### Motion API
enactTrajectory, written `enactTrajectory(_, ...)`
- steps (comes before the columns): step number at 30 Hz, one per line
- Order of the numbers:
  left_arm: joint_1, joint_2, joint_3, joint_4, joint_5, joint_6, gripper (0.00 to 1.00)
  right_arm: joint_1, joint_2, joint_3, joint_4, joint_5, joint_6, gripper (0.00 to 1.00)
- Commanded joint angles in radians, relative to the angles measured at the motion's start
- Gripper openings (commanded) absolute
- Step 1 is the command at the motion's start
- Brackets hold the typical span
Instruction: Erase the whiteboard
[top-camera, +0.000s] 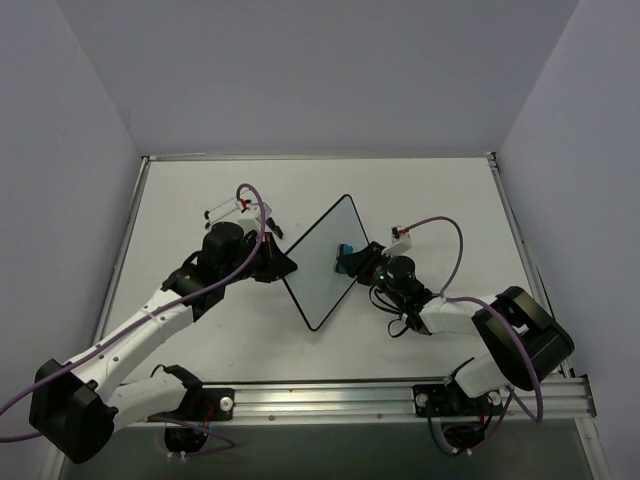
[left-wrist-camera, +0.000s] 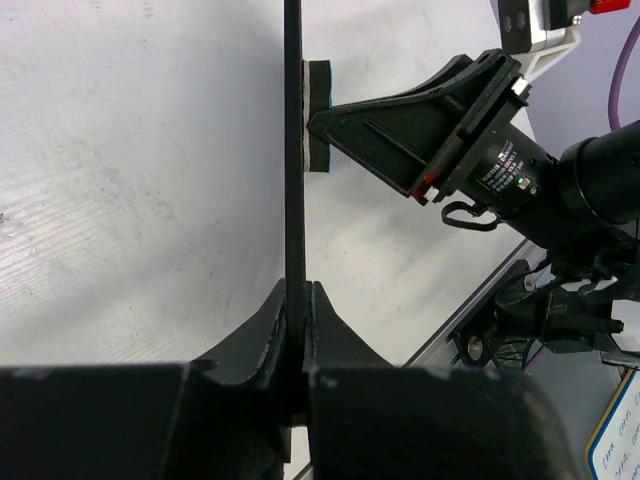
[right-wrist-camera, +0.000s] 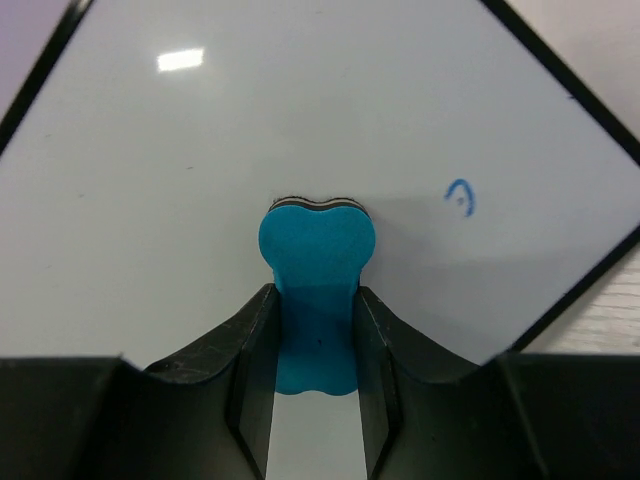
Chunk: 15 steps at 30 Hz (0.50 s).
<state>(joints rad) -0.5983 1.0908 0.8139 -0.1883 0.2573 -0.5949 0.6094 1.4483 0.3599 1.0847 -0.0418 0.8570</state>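
The whiteboard is held up on edge over the table, a diamond shape from above. My left gripper is shut on its left corner. In the left wrist view the board's thin black frame runs straight up from between the closed jaws of that gripper. My right gripper is shut on a blue eraser, whose felt end presses on the white face. A small blue mark sits to the eraser's right. From the left wrist, the eraser touches the board's right side.
A small black item lies on the table behind the left gripper. A metal rail runs along the near edge by the arm bases. Purple cables loop above both wrists. A card with blue handwriting shows past the table edge.
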Motion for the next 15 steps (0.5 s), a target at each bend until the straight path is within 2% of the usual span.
enactTrajectory(1, -0.015, -0.006, 0.019, 0.047, 0.117, -0.022, 0.02, -0.022, 0.02, 0.001, -0.106, 0.039, 0.001, 0.0)
enactTrajectory(10, -0.015, 0.003, 0.019, 0.053, 0.129, -0.019, 0.02, -0.077, 0.061, 0.016, -0.152, 0.071, 0.005, 0.0)
enactTrajectory(15, -0.015, 0.003, 0.014, 0.061, 0.135, -0.017, 0.02, -0.079, 0.084, 0.03, -0.063, 0.002, 0.022, 0.0)
